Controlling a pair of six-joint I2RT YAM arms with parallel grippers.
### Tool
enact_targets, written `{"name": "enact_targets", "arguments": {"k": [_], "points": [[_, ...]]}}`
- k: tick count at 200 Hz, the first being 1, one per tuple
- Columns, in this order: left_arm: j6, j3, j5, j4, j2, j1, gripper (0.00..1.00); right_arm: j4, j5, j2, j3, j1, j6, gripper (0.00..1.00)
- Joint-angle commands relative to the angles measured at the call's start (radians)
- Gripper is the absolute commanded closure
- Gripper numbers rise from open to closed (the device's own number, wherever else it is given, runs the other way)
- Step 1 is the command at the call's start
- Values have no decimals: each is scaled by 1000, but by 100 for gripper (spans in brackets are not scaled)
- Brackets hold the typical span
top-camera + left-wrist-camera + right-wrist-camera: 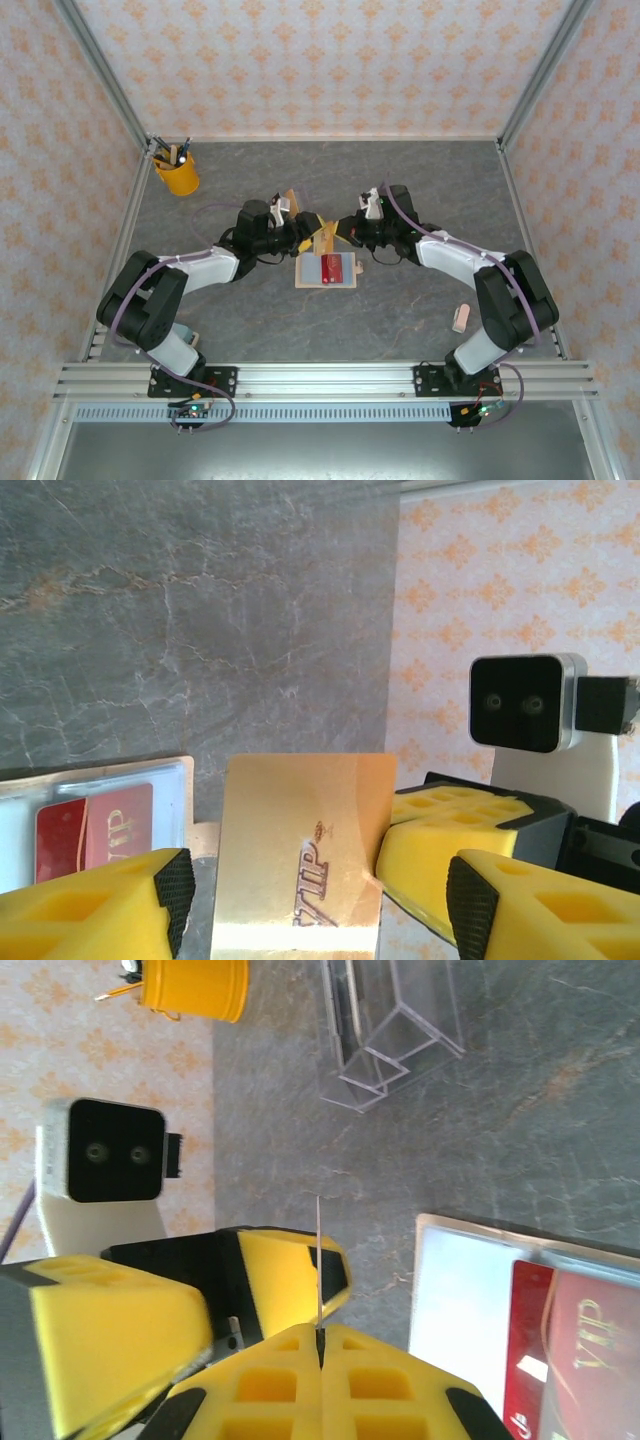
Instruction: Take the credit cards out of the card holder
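Observation:
A gold credit card (290, 850) marked VIP stands upright between the two grippers, above the open card holder (308, 273). My right gripper (321, 1332) is shut on that card's edge; the card shows edge-on (319, 1250) in the right wrist view. My left gripper (320, 905) is open, one finger on each side of the card with a gap to each. Dark red credit cards (335, 267) still sit in the holder's pocket (95, 825) (575, 1350). The holder's pale lining (460, 1290) faces up on the table.
A clear acrylic stand (390, 1030) stands on the table behind the grippers. A yellow cup (177, 173) of pens is at the back left. A small pale object (461, 318) lies near the right arm's base. Patterned walls enclose the table.

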Motion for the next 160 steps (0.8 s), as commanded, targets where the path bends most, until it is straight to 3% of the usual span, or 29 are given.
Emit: {"name": "enact_targets", "arguments": {"k": [1,48,80,88,102,122,160], "points": [[-12,-3,54,88,0,-3,32,77,-39,-35,-16,-2,36,100],[-15,-12,54,118,-13,-5,65,71,-46,-12,-13,-8,54,100],[16,-12,31,60,-36,-3,100,33,-27,-1,-6,-8,34,100],[35,-6,19,19,-45,-3,100,3,-10,-3,-2,-8,18,100],[82,13,-7,-83,-68,0,100,-64,36,-15,7,-8,-23,89],[177,67,-81,-293,-116,3,100,-145,132,-61,-3,-8,-82,65],[324,298,-441,-903,-154,1,100,-212,284,-145,-38,-8,-162,31]]}}
